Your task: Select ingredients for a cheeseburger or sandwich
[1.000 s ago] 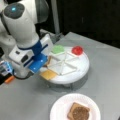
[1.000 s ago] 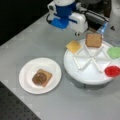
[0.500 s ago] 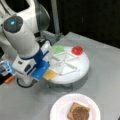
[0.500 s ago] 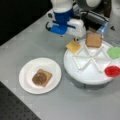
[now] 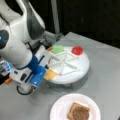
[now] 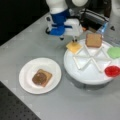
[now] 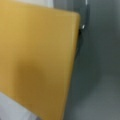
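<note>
A yellow cheese square [image 5: 51, 74] [image 6: 73, 46] lies in the compartment of the divided white tray [image 5: 81, 70] [image 6: 87, 75] nearest the arm. My gripper [image 5: 45, 73] [image 6: 74, 40] is down at this cheese, and its blue-and-white hand hangs just over the tray's rim. In the wrist view the cheese [image 7: 37, 62] fills the left half and a bit more, very close. A tan toast square [image 6: 93, 40] sits in the neighbouring compartment. On the white plate [image 5: 60, 107] [image 6: 27, 80] lies another toast square [image 5: 72, 112] [image 6: 47, 76] with the dark brown patty [image 5: 80, 114] [image 6: 39, 78] on top.
A green leafy piece [image 5: 58, 49] [image 6: 115, 52] and a red disc [image 5: 77, 50] [image 6: 112, 70] rest in other tray compartments. The arm's bulky white body [image 5: 15, 42] stands beside the tray. Grey tabletop [image 6: 75, 105] surrounds the plate and the tray.
The arm has come lower and closer to the yellow cheese at the tray's edge. The cheese, the toast and the plate stay where they were.
</note>
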You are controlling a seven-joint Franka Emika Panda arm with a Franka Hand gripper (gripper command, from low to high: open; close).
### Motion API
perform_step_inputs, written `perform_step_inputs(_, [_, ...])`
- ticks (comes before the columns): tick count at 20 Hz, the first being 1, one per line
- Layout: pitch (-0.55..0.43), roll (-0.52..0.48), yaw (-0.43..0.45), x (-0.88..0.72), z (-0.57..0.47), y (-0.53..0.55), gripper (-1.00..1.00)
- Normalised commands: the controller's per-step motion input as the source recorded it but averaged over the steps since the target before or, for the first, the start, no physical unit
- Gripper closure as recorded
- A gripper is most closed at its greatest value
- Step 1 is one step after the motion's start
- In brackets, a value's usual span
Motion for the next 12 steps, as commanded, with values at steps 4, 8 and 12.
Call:
perform_step_inputs(4, [-0.15, 0.332, -0.022, -0.06, -0.16, 0.18, -1.0])
perform_step_inputs(8, [-0.091, 0.304, -0.045, -0.03, -0.1, 0.25, -1.0])
perform_step_inputs(12, [-0.076, 0.189, -0.03, -0.03, -0.05, 0.25, -1.0])
